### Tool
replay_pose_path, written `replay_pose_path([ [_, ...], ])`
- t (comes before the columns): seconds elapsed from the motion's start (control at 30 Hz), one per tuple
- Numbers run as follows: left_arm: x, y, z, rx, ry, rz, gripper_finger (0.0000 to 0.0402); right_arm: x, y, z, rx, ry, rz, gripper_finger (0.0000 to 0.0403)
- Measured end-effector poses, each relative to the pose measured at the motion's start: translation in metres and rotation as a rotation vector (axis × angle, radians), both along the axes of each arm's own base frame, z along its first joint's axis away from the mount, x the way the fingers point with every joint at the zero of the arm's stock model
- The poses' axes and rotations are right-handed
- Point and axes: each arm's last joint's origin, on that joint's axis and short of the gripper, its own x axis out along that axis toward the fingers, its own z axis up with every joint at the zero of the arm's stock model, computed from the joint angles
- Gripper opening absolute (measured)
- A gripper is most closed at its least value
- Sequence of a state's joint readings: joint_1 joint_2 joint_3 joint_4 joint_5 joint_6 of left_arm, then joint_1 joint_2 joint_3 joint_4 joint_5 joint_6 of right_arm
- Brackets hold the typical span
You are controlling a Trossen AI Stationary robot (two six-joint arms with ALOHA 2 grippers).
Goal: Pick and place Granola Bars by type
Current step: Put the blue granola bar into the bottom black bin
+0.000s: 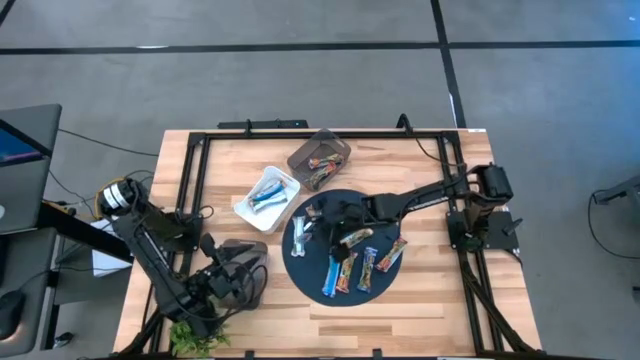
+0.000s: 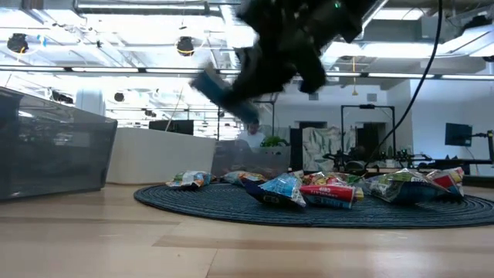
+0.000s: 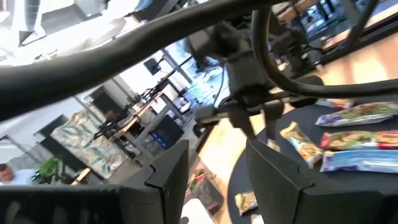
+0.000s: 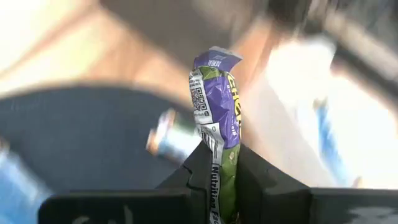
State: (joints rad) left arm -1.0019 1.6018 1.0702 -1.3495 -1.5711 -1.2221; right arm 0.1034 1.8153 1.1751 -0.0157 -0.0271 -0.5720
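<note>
My right gripper (image 4: 219, 163) pinches a purple bar (image 4: 217, 106) above the dark mat (image 1: 310, 275) — long axis running out past the fingers, white tray (image 1: 243, 207) just beyond. My left gripper (image 3: 214, 171) waits parted, empty — farther off.

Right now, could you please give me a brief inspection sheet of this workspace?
Surface: wooden table with a round dark mat.
Job's things: granola bars lie on the mat; white tray holds blue bars; dark tray holds orange-brown ones.
Clutter: green plant at the table's near left corner.
Grippers: right gripper is off the mat, shut on a purple bar; left gripper open, parked at the near left.
Cables: black cable along the table's frame.
Surroundings: grey floor, monitors, a person behind.
</note>
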Motion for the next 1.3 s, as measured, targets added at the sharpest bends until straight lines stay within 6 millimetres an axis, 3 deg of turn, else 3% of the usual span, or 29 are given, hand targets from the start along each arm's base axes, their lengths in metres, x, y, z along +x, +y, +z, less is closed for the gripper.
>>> replay_pose_path([
  [0.17, -0.012, -0.010, 0.005, 0.006, 0.003, -0.063, 0.0153, 0.011, 0.010, 0.016, 0.024, -0.218, 0.125, 0.0034],
  [0.37, -0.026, -0.023, 0.011, -0.009, -0.006, -0.137, 0.0153, 0.015, 0.012, 0.029, 0.073, -0.359, 0.201, 0.0040],
  [0.73, -0.035, -0.028, 0.013, -0.011, -0.007, -0.176, 0.0153, 0.015, 0.006, 0.029, 0.100, -0.349, 0.199, 0.0037],
  [0.97, -0.034, -0.028, 0.013, -0.017, -0.010, -0.173, 0.0153, 0.008, -0.001, 0.009, 0.161, -0.115, 0.136, 0.0037],
  [1.07, -0.034, -0.028, 0.013, -0.019, -0.011, -0.170, 0.0153, 0.011, 0.000, -0.013, 0.204, -0.029, 0.155, 0.0041],
  [1.3, -0.023, -0.022, 0.012, -0.040, -0.019, -0.120, 0.0153, 0.022, 0.002, -0.044, 0.255, 0.069, 0.144, 0.0122],
])
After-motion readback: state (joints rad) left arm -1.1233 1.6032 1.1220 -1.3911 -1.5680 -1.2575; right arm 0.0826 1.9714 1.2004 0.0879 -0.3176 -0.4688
